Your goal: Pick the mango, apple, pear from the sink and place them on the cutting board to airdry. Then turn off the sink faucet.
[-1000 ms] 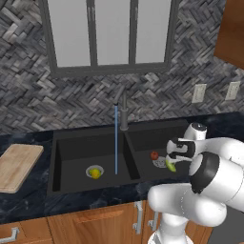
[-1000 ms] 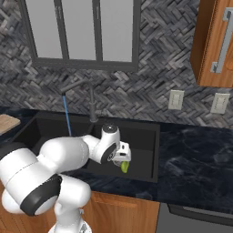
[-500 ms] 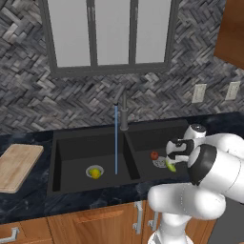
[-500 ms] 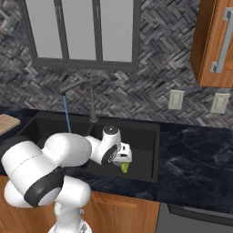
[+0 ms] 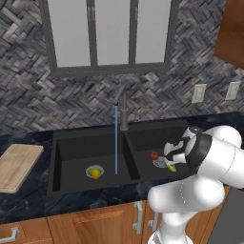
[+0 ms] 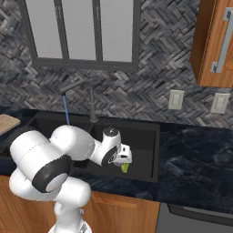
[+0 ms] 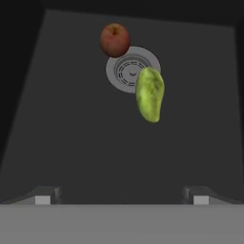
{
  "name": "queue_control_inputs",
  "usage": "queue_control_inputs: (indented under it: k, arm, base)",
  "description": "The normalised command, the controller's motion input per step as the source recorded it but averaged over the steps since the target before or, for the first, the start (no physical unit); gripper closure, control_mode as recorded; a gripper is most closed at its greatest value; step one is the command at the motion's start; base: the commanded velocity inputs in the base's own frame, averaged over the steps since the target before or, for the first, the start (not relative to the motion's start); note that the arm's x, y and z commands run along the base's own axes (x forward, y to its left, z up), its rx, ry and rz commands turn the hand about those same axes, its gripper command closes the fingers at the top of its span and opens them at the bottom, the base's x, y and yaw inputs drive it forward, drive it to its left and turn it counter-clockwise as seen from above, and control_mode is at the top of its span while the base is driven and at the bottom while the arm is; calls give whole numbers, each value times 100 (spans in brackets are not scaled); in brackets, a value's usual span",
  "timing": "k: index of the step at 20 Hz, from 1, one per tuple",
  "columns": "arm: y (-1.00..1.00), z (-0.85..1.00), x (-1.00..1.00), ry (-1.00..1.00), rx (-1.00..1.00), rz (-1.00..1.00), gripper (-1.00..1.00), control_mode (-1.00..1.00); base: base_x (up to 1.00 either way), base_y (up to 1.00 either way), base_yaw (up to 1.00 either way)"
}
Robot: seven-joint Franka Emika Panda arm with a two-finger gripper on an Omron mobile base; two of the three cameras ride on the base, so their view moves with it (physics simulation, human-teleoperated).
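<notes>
Sink (image 7: 57,143) floor — pear (image 7: 149,94) lies ahead of spread fingers (image 7: 45,196).

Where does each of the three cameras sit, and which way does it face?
Left base view: behind the arm to its left, facing forward and down over the sink, board and faucet; arm at lower right.
Right base view: behind to its right, same sink; arm at lower left.
Hand view: on the hand, facing down into a basin at the apple and green fruit; open end effector tips at bottom.
All share the green fruit.

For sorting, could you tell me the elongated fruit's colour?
Yellow-green elongated fruit, clearest in the hand view.
</notes>
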Motion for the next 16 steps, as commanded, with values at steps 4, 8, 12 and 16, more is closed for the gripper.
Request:
queue_control_inputs:
  k: [4,8,12,16]
  arm:
    - [-2,-19,20,0,0,0,-100,-100]
    - [-6,-17,17,0,0,0,-100,-100]
    - [-10,-14,12,0,1,0,-100,-100]
    - [-8,-14,12,0,1,0,-100,-100]
  base:
    - [0,0,0]
    - [0,0,0]
    - [0,0,0]
    - [0,0,0]
